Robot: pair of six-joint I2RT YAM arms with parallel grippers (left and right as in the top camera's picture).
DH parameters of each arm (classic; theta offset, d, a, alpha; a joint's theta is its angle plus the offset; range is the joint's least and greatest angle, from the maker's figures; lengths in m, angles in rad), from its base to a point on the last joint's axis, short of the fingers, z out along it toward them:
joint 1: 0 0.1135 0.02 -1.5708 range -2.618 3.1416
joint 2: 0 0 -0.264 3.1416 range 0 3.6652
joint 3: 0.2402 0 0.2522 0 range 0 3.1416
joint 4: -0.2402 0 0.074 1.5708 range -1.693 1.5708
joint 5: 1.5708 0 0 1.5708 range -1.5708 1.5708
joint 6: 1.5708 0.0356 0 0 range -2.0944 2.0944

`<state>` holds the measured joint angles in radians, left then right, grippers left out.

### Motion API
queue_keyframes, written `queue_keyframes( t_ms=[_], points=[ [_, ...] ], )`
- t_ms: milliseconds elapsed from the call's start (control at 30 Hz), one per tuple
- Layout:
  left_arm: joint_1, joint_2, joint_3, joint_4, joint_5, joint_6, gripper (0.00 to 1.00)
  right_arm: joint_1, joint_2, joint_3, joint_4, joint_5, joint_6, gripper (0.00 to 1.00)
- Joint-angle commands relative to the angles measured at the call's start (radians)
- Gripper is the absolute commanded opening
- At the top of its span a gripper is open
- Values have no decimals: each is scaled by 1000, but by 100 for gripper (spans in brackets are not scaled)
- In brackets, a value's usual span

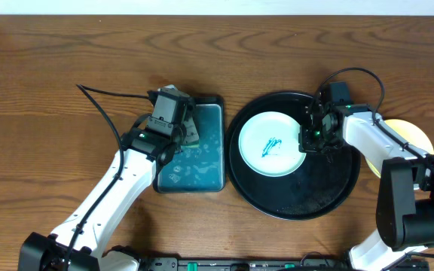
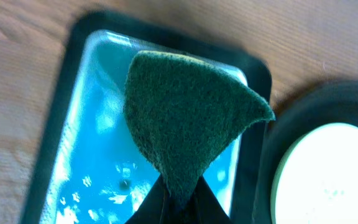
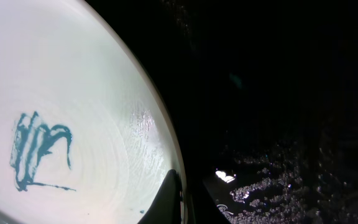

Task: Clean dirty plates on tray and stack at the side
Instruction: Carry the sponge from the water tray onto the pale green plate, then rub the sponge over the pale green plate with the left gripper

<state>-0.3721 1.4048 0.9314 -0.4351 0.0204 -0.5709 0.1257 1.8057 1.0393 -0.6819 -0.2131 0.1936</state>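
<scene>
A pale mint-white plate (image 1: 271,144) with a teal scribble lies in the big round black tray (image 1: 292,199). My right gripper (image 1: 307,139) is shut on that plate's right rim. In the right wrist view one dark finger (image 3: 173,199) lies over the edge of the plate (image 3: 73,93), and the wet black tray (image 3: 278,93) shows beside it. My left gripper (image 1: 187,132) is shut on a green scouring pad (image 2: 185,118), which hangs over the teal tray. A yellow plate (image 1: 420,139) lies on the table right of the black tray, partly hidden by my right arm.
The rectangular teal tray (image 1: 202,169) holds shallow water and sits just left of the black tray. In the left wrist view, the teal tray (image 2: 92,124) lies under the pad. A black cable (image 1: 104,113) runs across the wood to the left arm.
</scene>
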Motion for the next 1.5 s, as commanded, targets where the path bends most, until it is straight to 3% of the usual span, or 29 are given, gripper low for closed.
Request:
queue_keyframes(
  t_ms=[0, 300, 467, 800, 1167, 1467],
  points=[
    [2, 14, 81, -52, 78, -14, 7, 14, 8, -6, -6, 2, -8, 1],
    [-53, 143, 333, -209, 127, 45, 7, 14, 8, -6, -6, 3, -8, 1],
    [-143, 262, 411, -198, 130, 97, 8, 14, 8, -6, -7, 3, -8, 1],
    [-329, 442, 417, -10, 129, 126, 8, 14, 8, -6, -7, 3, -8, 1],
    [-399, 597, 417, 146, 152, 76, 7, 14, 8, -6, -6, 3, -8, 1],
    [-414, 686, 417, 58, 146, 76, 7, 14, 8, -6, -6, 3, -8, 1]
  ],
)
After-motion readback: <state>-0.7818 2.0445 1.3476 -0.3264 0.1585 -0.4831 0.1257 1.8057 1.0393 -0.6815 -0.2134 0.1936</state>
